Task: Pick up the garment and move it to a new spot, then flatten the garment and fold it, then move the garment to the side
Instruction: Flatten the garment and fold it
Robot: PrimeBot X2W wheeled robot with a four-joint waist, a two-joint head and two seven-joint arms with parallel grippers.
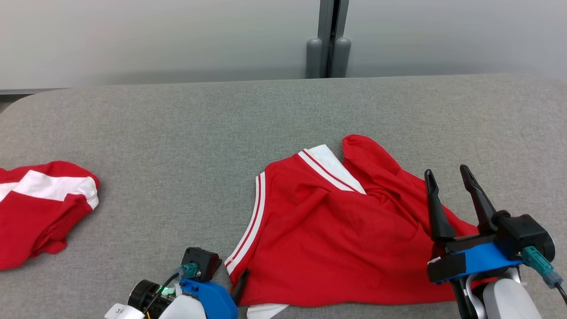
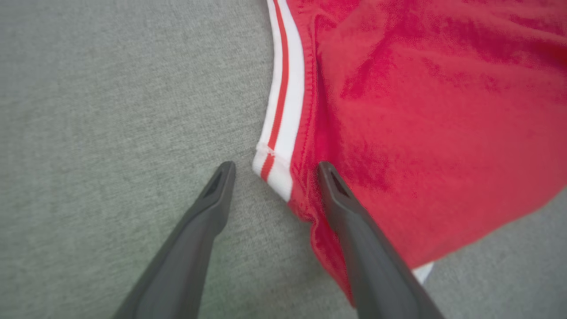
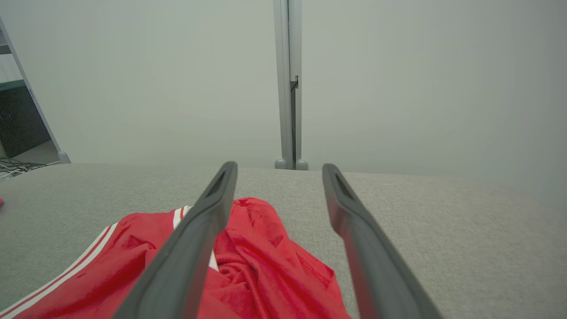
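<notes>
The garment (image 1: 336, 230) is red with white striped trim and lies crumpled on the grey table, near the front and right of centre. My left gripper (image 2: 274, 166) is open low over its near left corner. One finger (image 2: 354, 230) lies over the red cloth, the other (image 2: 199, 221) over bare table, and the striped hem corner (image 2: 277, 164) sits between the tips. My right gripper (image 1: 446, 172) is open above the garment's right edge with nothing between its fingers. In the right wrist view the garment's bunched folds (image 3: 261, 261) lie below the right gripper (image 3: 279, 167).
A second red and white garment (image 1: 40, 208) lies bunched at the table's left edge. The grey table (image 1: 177, 124) stretches bare behind and between the two garments. A pale wall with a grey post (image 1: 328, 44) stands past the far edge.
</notes>
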